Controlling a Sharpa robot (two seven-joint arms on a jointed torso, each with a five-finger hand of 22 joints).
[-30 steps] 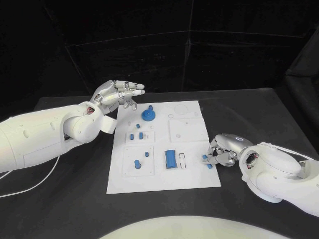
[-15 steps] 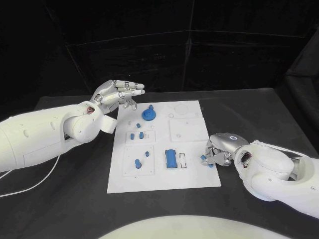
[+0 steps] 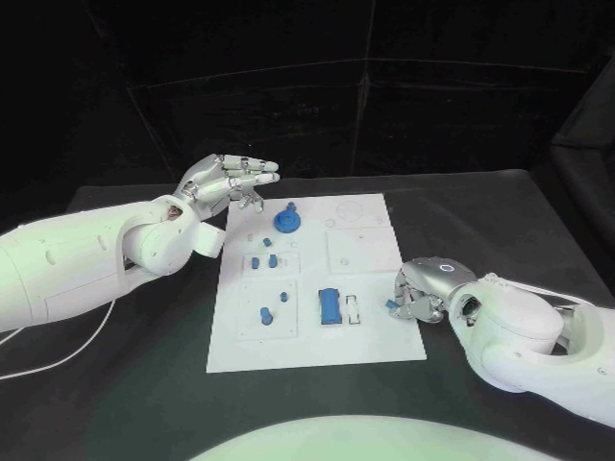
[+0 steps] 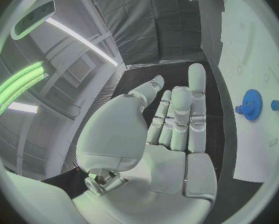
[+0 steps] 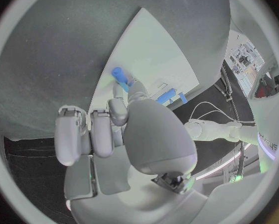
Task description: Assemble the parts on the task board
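— Black worktop (image 3: pixel 141 384), dark drapes behind, white task board (image 3: pixel 370 336) laid lengthwise down the middle. Worth starting where?

— At the small blue peg (image 3: pixel 392 306), right edge of the board, near half. Pinched in the fingertips of the right hand (image 3: pixel 421 291), other fingers curled in. Held low over the board edge, likely for seating in a socket close by; which socket, impossible to tell.

— Seen from the wrist too?

— Yes: blue peg (image 5: pixel 119 76) sticking out past the fingertips, board just beyond.

— And outward from there?

— Blue block (image 3: pixel 332 307) lying just left of the peg, middle of the board. Smaller blue parts (image 3: pixel 265 315) further left. Blue gear (image 3: pixel 288 222) standing at the far end, apparently seated.

— Left hand (image 3: pixel 229 183)?

— Raised off the far left corner of the board, fingers apart, gripping nothing. Probably parked clear, leaving room for the right.
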